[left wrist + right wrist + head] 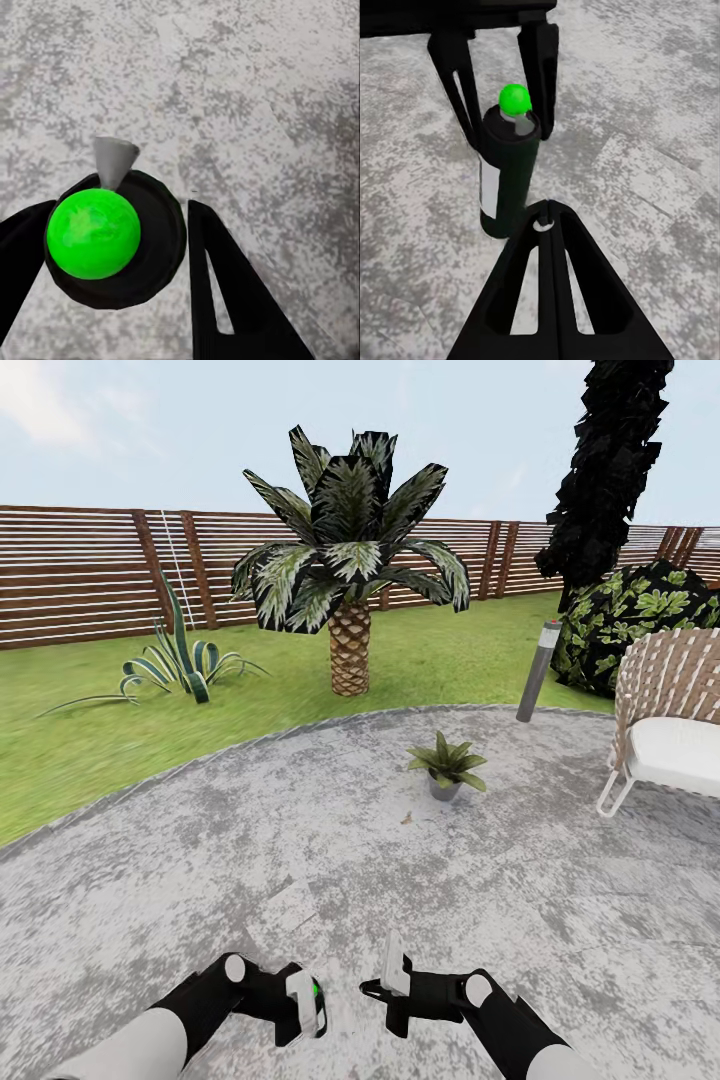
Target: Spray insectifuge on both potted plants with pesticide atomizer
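Note:
My left gripper (300,1008) is shut on the pesticide atomizer (314,1000), low over the grey patio (200,840). The right wrist view shows the atomizer (508,176) as an upright dark green bottle with a white label and a bright green ball top, held between the left fingers (542,75). Seen from above in the left wrist view, the atomizer (94,234) has a grey nozzle. My right gripper (395,968) hovers just right of it, shut on nothing. One potted plant (447,765) stands on the paving ahead. The second potted plant is out of view.
A scaly palm (350,650) and a spiky striped plant (180,660) grow on the lawn (80,740) before the slatted fence (80,575). At the right stand a grey bollard (538,670), a leafy shrub (630,620) and a white wicker chair (675,720).

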